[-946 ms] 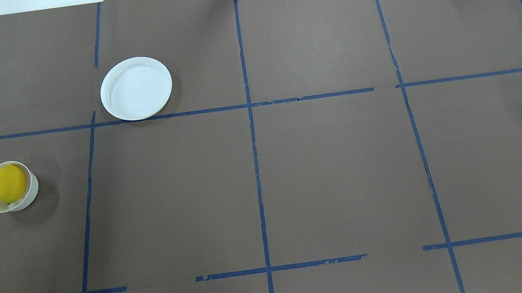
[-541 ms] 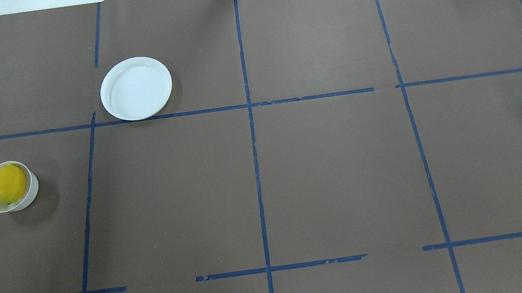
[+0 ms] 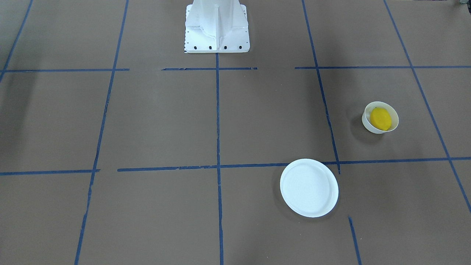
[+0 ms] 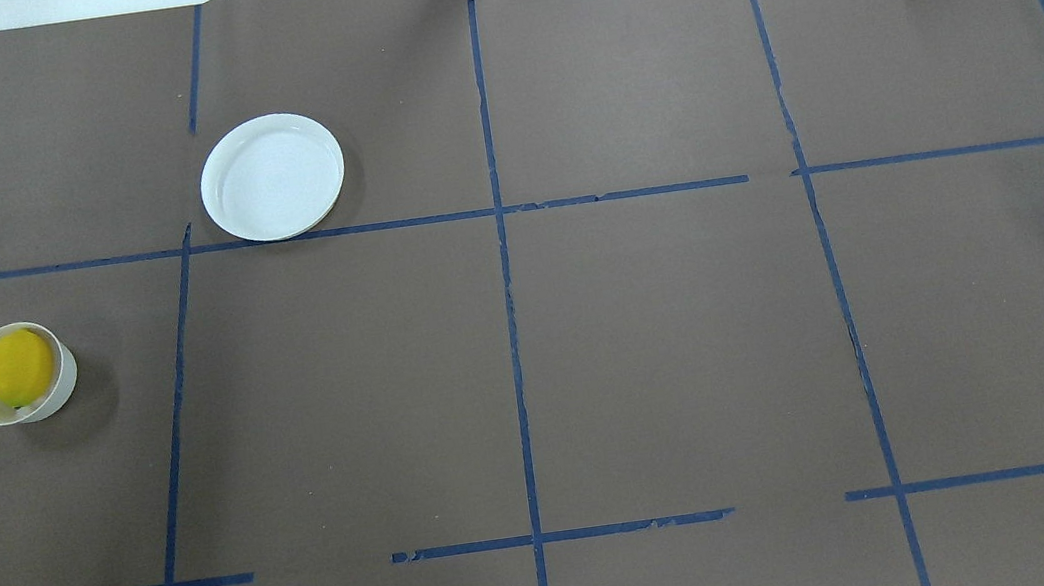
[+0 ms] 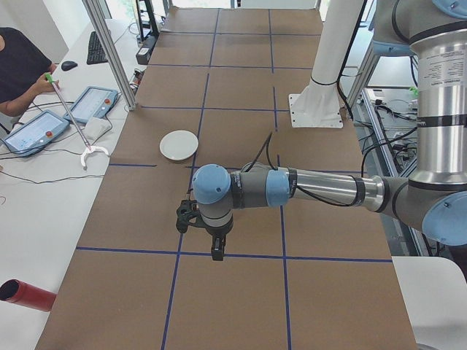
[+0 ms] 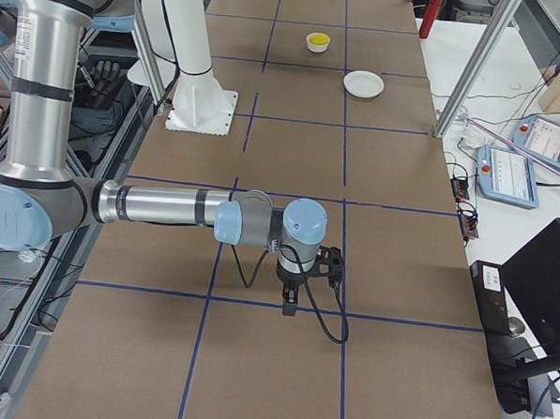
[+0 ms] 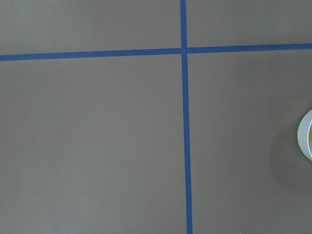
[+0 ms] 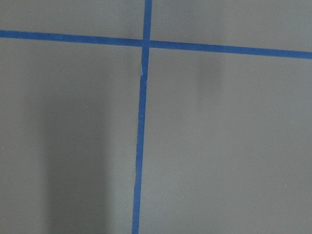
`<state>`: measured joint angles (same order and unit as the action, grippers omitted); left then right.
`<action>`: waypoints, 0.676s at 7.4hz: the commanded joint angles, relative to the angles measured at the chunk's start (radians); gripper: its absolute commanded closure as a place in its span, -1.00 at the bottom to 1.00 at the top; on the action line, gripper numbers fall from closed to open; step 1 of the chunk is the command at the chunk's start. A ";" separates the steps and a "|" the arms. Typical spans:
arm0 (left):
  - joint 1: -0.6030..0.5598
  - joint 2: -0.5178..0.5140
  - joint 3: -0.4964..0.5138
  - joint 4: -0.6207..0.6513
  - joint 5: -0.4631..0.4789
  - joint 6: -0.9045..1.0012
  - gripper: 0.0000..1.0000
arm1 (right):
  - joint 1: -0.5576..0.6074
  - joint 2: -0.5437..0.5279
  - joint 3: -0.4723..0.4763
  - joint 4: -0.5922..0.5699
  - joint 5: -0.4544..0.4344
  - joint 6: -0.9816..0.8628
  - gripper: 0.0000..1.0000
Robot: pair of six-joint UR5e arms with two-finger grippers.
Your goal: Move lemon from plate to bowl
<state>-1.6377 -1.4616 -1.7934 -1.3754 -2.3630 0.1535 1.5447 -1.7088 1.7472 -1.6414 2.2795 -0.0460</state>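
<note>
The yellow lemon (image 4: 19,367) lies inside the small off-white bowl (image 4: 59,392) at the table's left side; both show in the front-facing view, the lemon (image 3: 380,118) in the bowl (image 3: 368,127). The white plate (image 4: 272,177) is empty, farther back and to the right of the bowl. A sliver of the bowl's rim (image 7: 304,141) shows in the left wrist view. My left gripper (image 5: 216,251) and right gripper (image 6: 289,304) show only in the side views, hanging over bare table far from the dishes. I cannot tell whether they are open or shut.
The robot's white base (image 3: 216,27) stands at the table's near middle edge. Blue tape lines grid the brown table cover. Tablets (image 5: 91,103) and an operator sit beside the table's far side. A red cylinder (image 5: 22,294) lies off the table's left end.
</note>
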 commanded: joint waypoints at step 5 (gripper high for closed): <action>0.001 -0.045 -0.006 0.003 0.005 -0.002 -1.00 | 0.000 0.000 0.000 0.000 0.000 0.000 -1.00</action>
<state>-1.6368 -1.5012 -1.7952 -1.3739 -2.3583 0.1521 1.5447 -1.7088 1.7472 -1.6414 2.2795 -0.0460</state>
